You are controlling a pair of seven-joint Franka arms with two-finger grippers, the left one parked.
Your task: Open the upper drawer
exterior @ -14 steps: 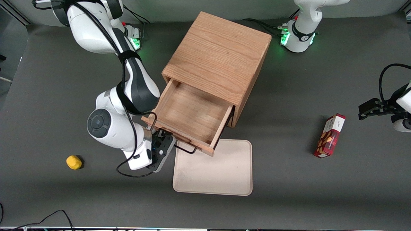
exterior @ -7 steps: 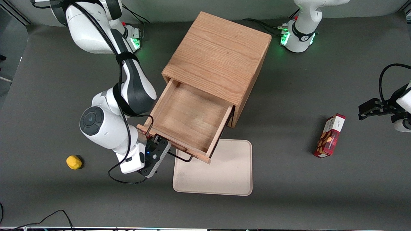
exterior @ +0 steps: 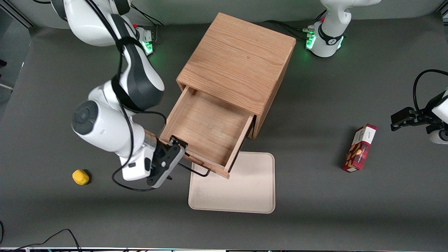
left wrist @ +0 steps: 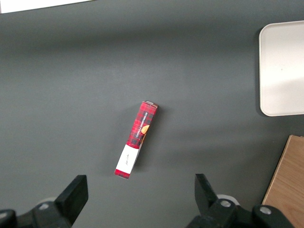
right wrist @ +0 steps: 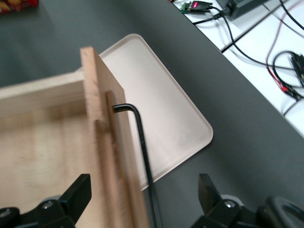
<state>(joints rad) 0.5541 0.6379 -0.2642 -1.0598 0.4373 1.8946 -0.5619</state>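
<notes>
Front view first: the oak-wood cube cabinet (exterior: pixel 238 66) sits mid-desk on the dark grey desk (exterior: pixel 315 210), and its upper drawer (exterior: pixel 206 131), a shallow light-wood box with a thin black wire handle (exterior: pixel 194 170), is pulled well out toward the camera. Nothing is inside it. One beige rounded plastic tray (exterior: pixel 232 189) lies on the desk, with the drawer's front edge overhanging one corner. The right arm's hand (exterior: pixel 175 148) is up at the drawer front, above the handle, fingers spread apart and not gripping anything. One small yellow lump (exterior: pixel 80 176) sits toward the working arm's end, and one red tartan snack box (exterior: pixel 359 148) toward the parked arm's end.

Left wrist view: same single red box (left wrist: pixel 136 139) lying flat, plus a tray corner (left wrist: pixel 282 66).

Right wrist view: the hand (right wrist: pixel 145 199) straddles the drawer front (right wrist: pixel 111 142) and handle (right wrist: pixel 142 137), with both fingers wide apart and the tray (right wrist: pixel 166 118) underneath.
</notes>
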